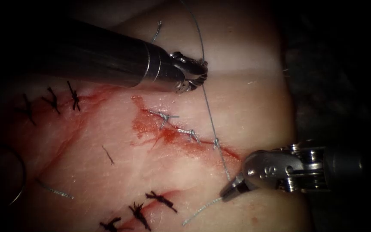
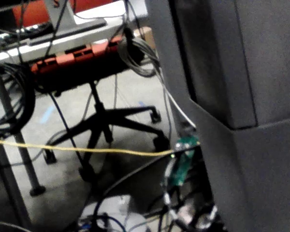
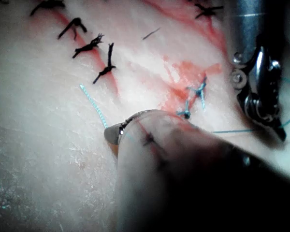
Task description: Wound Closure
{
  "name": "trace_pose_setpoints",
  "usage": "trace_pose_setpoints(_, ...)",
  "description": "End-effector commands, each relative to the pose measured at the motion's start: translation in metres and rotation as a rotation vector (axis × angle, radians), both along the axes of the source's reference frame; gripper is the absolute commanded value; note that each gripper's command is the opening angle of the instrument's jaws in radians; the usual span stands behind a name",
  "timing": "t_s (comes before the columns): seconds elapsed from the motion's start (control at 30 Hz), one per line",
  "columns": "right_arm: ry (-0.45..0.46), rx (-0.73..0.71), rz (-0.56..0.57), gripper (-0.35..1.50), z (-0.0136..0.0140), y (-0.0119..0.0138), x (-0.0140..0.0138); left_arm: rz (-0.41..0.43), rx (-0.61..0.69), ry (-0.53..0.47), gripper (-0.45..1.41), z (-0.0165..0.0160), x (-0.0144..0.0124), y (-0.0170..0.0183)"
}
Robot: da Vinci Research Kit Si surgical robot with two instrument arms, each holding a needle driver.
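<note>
Endoscope, left tool: the dark-shafted steel needle driver (image 1: 196, 74) enters from the upper left; its jaws are clamped together on the thin grey-blue suture thread (image 1: 210, 112) above the cut.
Endoscope, right tool: the steel needle driver (image 1: 232, 189) comes in from the lower right, jaws closed on the same thread just below the cut's right end.
Endoscope, thread: it runs straight between the two tools and crosses the stitch at the cut; judged, each tool holds one side so the line stays taut over the knot.
Endoscope, cut: the short red-stained cut (image 1: 185, 135) in the pale pork-belly tissue (image 1: 254, 107) sits mid-frame and carries grey-blue knots.
Endoscope, needle: a thin curved steel needle (image 1: 20, 180) lies at the far left edge, free of both tools, well left of the cut; whether its tip enters the tissue cannot be told.
Left wrist view: floor cables and a black chair base (image 2: 106, 123).
Right wrist view: shows the right tool's closed tip against the tissue, with a loose blue thread end (image 3: 93, 106) beside it, and the left tool beyond the knots.
</note>
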State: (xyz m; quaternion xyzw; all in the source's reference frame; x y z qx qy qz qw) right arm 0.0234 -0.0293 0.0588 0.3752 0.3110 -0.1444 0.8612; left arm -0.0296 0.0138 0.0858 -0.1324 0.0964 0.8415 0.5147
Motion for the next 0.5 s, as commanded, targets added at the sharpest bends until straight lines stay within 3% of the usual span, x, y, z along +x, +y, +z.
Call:
trace_pose_setpoints(0.03, -0.011, 0.029, 0.027, -0.35, 0.0005, -0.0008, 0.0008, 0.011, -0.012, 0.003, -0.45, 0.0009, -0.0005, 0.0)
trace_pose_setpoints(0.23, -0.073, 0.116, 0.136, -0.35, 0.0008, -0.0023, 0.0011, 0.022, -0.031, 0.018, -0.45, 0.002, -0.0006, 0.0006)
trace_pose_setpoints(0.5, -0.055, 0.159, 0.134, -0.35, 0.0009, -0.0039, 0.0013, 0.019, -0.035, 0.021, -0.45, 0.0025, -0.0006, 0.0009)
